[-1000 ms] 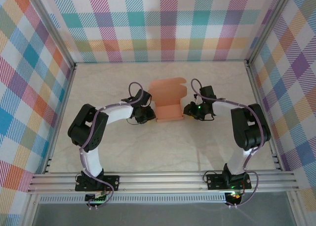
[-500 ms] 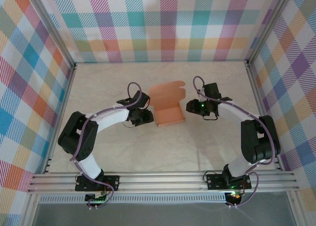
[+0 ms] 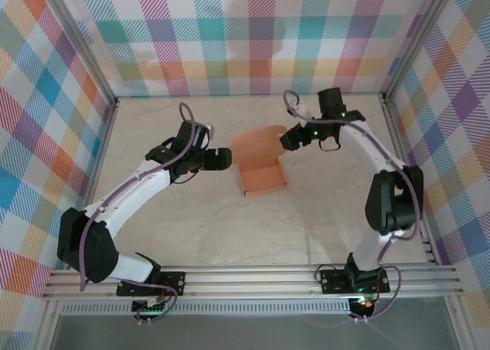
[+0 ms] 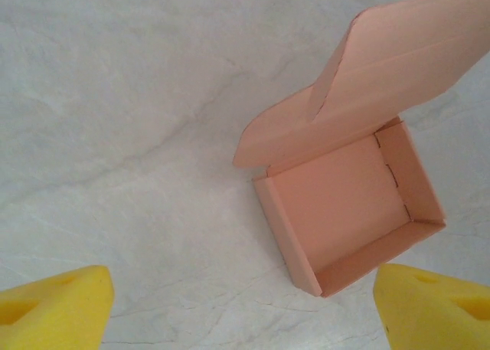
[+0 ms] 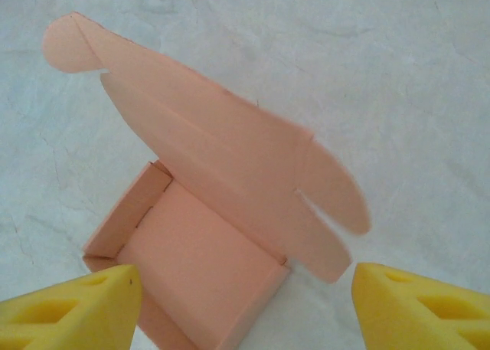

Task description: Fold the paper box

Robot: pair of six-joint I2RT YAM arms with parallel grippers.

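Facing up: paper box (image 3: 262, 179), lid raised far side | left gripper (image 3: 226, 160), right gripper (image 3: 284, 141) spread wide

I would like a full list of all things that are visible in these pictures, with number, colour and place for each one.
paper box: one, salmon-orange, middle of the table, tray walls up, lid flap raised at the far side, touched by neither gripper
table: one, cream marbled, under everything
walls: three, pastel plaid, left, far and right sides
metal rails: silver, near edge and corners
left gripper: one, black, yellow pads, open, left of the box
right gripper: one, black, yellow pads, open, right of the lid
arms: two, black and white, bases on the near rail
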